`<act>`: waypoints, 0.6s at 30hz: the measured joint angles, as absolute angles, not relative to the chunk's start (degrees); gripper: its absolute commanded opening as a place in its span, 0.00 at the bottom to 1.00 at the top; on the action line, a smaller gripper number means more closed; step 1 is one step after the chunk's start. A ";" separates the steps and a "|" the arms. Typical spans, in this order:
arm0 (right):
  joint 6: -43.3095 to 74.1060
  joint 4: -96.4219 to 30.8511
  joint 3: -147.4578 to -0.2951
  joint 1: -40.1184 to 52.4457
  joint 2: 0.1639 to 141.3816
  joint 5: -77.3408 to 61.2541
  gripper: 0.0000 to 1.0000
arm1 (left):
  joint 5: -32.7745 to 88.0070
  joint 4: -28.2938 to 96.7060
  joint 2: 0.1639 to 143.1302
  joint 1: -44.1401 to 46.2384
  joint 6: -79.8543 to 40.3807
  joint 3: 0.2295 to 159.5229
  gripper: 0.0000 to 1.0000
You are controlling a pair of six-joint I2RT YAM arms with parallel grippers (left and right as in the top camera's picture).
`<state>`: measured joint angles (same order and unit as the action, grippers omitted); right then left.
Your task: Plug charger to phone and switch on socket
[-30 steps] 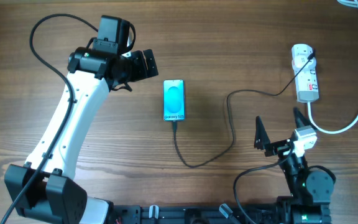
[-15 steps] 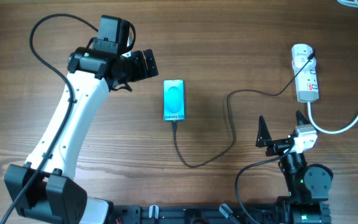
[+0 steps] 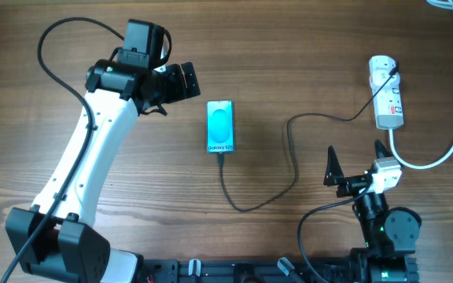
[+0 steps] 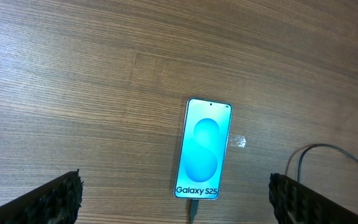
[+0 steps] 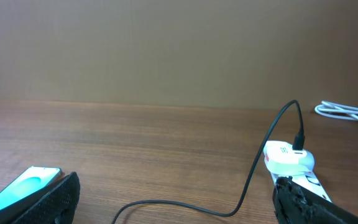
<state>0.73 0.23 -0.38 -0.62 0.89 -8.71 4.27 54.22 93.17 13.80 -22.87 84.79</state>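
Since the charger already appears seated in the near end of the phone at mid-table, the right gripper — jaws spread wide, holding nothing — should reach the socket at far right and press it on, clear of the black plug.

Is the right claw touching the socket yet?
No, the open right claw sits clearly apart from the socket, touching nothing.

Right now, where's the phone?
In the overhead view the phone lies screen-up near the middle of the table, just right of the left hand, with the charger meeting its near end.
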 measured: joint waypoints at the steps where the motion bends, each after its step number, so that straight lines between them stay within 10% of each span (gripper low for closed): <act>1: 0.73 0.23 -0.38 -0.62 0.89 -8.71 1.00 | 4.27 54.22 93.17 13.80 -22.87 84.79 1.00; 18: 0.73 0.25 -0.38 -0.62 0.89 -8.71 1.00 | 0.21 58.08 92.99 13.80 -22.85 84.68 1.00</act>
